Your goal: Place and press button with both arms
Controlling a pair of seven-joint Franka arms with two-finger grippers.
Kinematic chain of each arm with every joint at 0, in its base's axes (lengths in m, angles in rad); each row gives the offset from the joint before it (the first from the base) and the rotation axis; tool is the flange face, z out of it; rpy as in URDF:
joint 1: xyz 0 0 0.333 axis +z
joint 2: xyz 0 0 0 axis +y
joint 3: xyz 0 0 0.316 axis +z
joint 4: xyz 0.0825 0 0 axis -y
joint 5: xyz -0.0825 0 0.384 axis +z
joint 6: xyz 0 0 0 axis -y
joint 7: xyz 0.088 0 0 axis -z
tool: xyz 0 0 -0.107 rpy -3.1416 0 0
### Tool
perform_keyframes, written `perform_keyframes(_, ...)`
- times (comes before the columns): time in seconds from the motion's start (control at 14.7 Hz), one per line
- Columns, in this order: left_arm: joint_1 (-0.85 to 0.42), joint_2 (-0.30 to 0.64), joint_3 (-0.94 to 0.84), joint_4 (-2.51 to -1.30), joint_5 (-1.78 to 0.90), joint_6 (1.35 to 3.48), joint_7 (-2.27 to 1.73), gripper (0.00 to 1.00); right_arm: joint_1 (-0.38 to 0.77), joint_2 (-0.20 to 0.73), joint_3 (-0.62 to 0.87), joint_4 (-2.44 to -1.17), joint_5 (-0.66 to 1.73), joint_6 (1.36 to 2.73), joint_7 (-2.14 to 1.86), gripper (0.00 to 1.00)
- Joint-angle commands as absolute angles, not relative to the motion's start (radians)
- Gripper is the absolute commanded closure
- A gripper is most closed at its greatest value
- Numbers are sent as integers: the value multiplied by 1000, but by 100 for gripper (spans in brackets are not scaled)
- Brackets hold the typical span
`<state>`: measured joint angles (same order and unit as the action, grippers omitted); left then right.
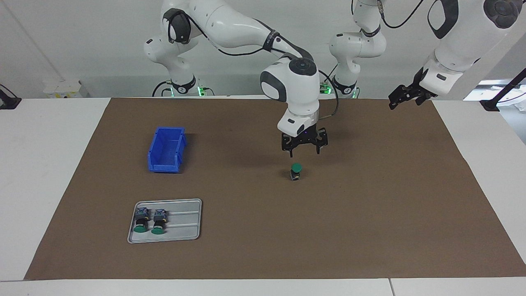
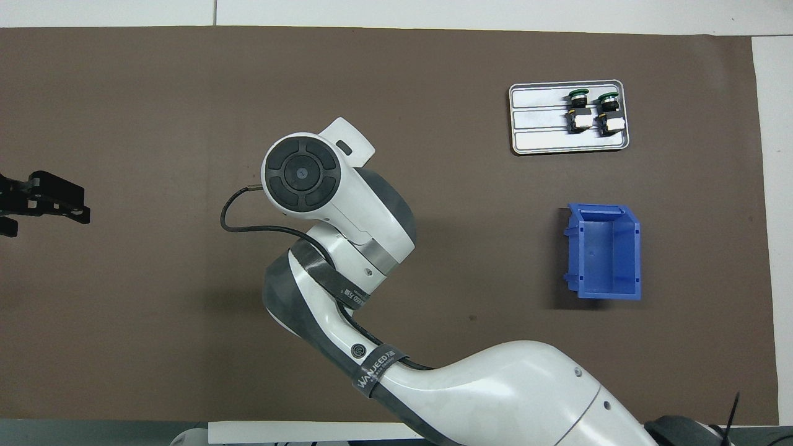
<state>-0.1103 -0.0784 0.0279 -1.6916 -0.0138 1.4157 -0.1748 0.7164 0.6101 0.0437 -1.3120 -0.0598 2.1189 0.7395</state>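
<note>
Your button [image 1: 296, 170] stands upright on the brown mat [image 1: 370, 205] near the middle of the tabletop [image 1: 53, 164], green cap up, long axis vertical, block at the bottom; the right gripper [image 1: 304, 153] hangs just above it with fingers spread open, not touching, and in the overhead view that arm's wrist hides the button. Your left gripper [image 1: 404, 98] waits in the air over the mat's edge at the left arm's end, fingers open and empty; toward the right arm's end sit a blue bin [image 1: 166, 150] and, farther from the robots, a grey tray [image 1: 185, 230] with two more buttons [image 1: 150, 220] lying caps away from the robots.
</note>
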Motion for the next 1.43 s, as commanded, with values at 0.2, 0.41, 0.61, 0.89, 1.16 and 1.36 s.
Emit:
perform_keyframes(0.2,-78,-81,25,-1675,-3,1416,-155,1,701,581,46,-1494,-91,2279,629,1)
perform_keyframes(0.41,-80,-94,25,-1686,-3,1411,-156,0,696,571,46,-1531,-91,2307,617,1)
perform_keyframes(0.61,-94,-95,20,-1681,2,1410,-160,0,690,566,46,-1560,-91,2338,594,1)
perform_keyframes(0.89,-92,-95,15,-1680,21,1411,-137,1,684,555,46,-1597,-91,2375,571,19)
perform_keyframes(1.16,-57,-98,-3,-1678,44,1414,-107,1,692,555,48,-1597,-91,2375,569,28)
perform_keyframes(1.36,35,-97,-92,-1678,41,1419,-103,1,695,555,48,-1597,-91,2375,568,29)
